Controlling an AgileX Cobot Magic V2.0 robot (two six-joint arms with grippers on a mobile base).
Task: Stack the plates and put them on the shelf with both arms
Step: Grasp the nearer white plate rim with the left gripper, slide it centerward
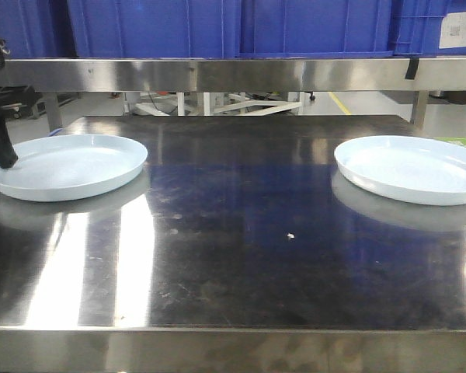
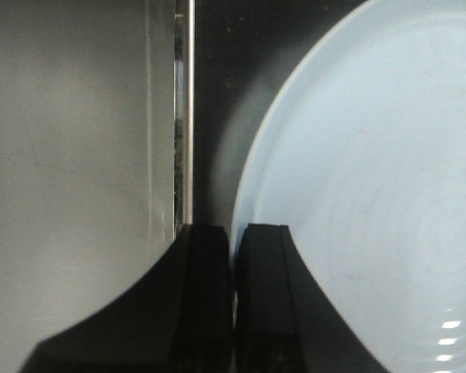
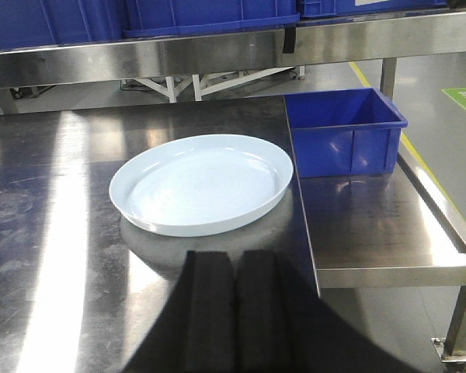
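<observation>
I count two plates: the left plate (image 1: 66, 165) and the right plate (image 1: 410, 167). Two of my grippers show, the left gripper (image 2: 233, 233) and the right gripper (image 3: 234, 260), each with two black fingers. There is one steel table (image 1: 241, 256), one shelf (image 1: 233, 74) and one small blue bin (image 3: 346, 132). The shelf carries at least three big blue crates (image 1: 155, 27); the row's ends are cut off.

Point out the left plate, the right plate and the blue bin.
left plate (image 1: 70, 165), front view, flat bottom.
right plate (image 1: 412, 167), front view, flat bottom.
blue bin (image 3: 346, 148), right wrist view, front wall.
</observation>
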